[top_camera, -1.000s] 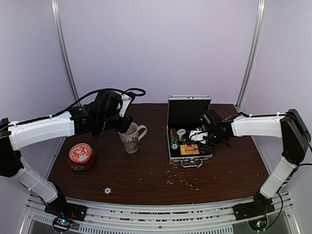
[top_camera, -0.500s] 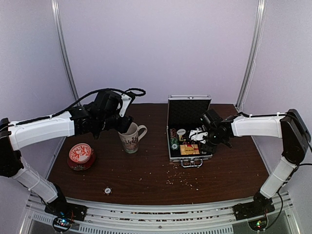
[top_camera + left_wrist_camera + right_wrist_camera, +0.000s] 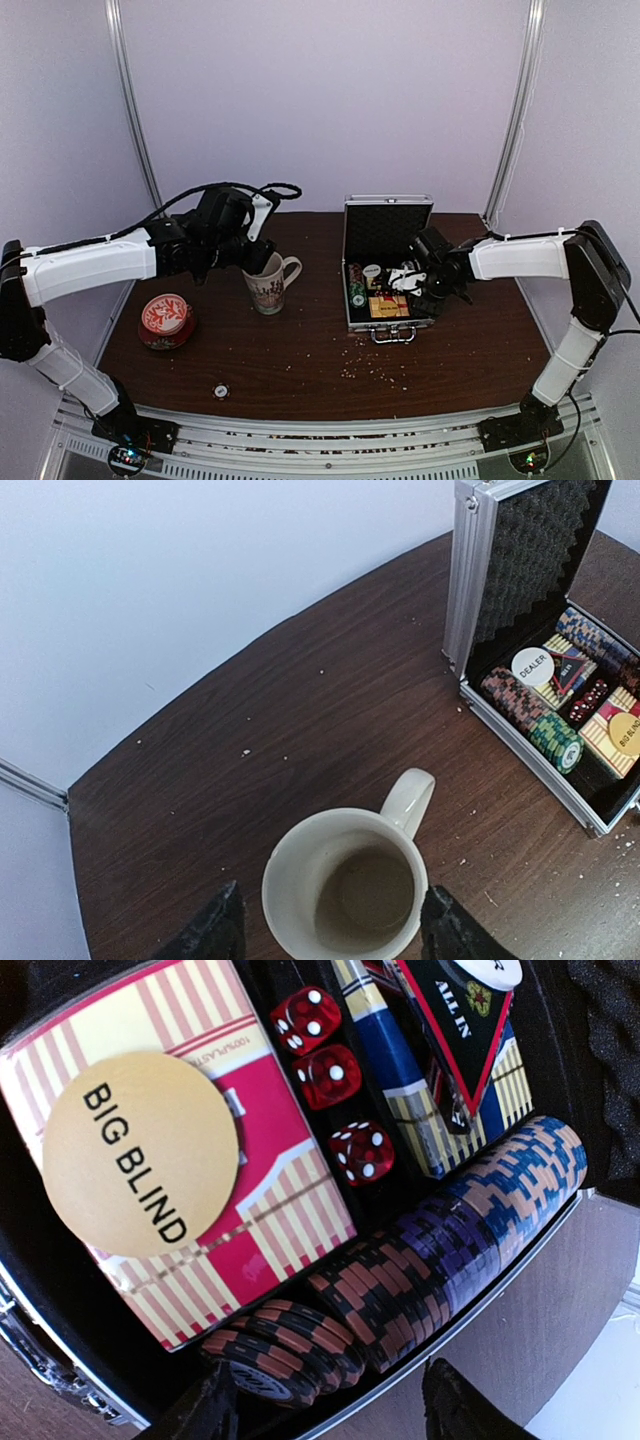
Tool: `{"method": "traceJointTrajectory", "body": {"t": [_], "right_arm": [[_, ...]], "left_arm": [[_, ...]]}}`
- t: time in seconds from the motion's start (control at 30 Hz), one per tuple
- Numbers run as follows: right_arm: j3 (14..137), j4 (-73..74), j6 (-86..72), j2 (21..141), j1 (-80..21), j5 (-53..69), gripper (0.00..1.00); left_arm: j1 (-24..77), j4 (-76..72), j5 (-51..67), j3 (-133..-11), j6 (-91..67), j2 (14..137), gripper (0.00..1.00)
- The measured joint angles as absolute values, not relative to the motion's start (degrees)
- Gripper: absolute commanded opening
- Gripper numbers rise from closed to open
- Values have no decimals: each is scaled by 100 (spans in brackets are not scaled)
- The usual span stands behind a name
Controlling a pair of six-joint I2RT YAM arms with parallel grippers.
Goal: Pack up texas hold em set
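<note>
Right claw [image 3: 330,1365] hangs low over the right side of the open silver briefcase [image 3: 388,232], jaws spread and nothing pinched between them; directly under it, along the case's edge, lies a row of poker chips [image 3: 440,1250], brown-and-black at one end, then purple, then blue, the end chips tipped over; beside the row sit three red dice [image 3: 330,1075] in a line; next to them is a red-and-cream striped card box [image 3: 270,1220] with a tan round BIG BLIND button [image 3: 140,1155] lying on top; on the dice's other side is a blue-yellow card box [image 3: 388,1060] under a black triangular ALL IN marker [image 3: 455,1015]; the white dealer button [image 3: 532,667] rests toward the far end of the tray; green chips [image 3: 555,742] lie on edge along its left side; the lid stands upright, lined with black foam; the briefcase sits right of centre on the dark wooden desk [image 3: 300,350], with crumbs [image 3: 375,372] scattered in front of it.

Left claw [image 3: 332,890] hovers at a white patterned mug [image 3: 268,287], jaws wide, one finger on each side of the rim; whether they touch it cannot be told; the mug stands upright, left of the briefcase and apart from it, handle toward the case; a round red-and-white tin [image 3: 166,320] sits near the desk's left edge; a small round object [image 3: 221,391] lies alone near the front.
</note>
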State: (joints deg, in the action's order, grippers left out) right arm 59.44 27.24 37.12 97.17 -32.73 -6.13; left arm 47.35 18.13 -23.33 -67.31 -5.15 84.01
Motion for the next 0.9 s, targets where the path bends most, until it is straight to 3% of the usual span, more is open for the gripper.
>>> {"method": "traceJointTrajectory", "body": {"t": [0.57, 0.9], "right_arm": [[6436, 3065, 3605, 10066, -3039, -362, 63], [6956, 4038, 3632, 9981, -3039, 148, 64]], "left_arm": [[4735, 1824, -2294, -6794, -517, 8460, 61], [4735, 2091, -2239, -6945, -622, 8573, 62]]}}
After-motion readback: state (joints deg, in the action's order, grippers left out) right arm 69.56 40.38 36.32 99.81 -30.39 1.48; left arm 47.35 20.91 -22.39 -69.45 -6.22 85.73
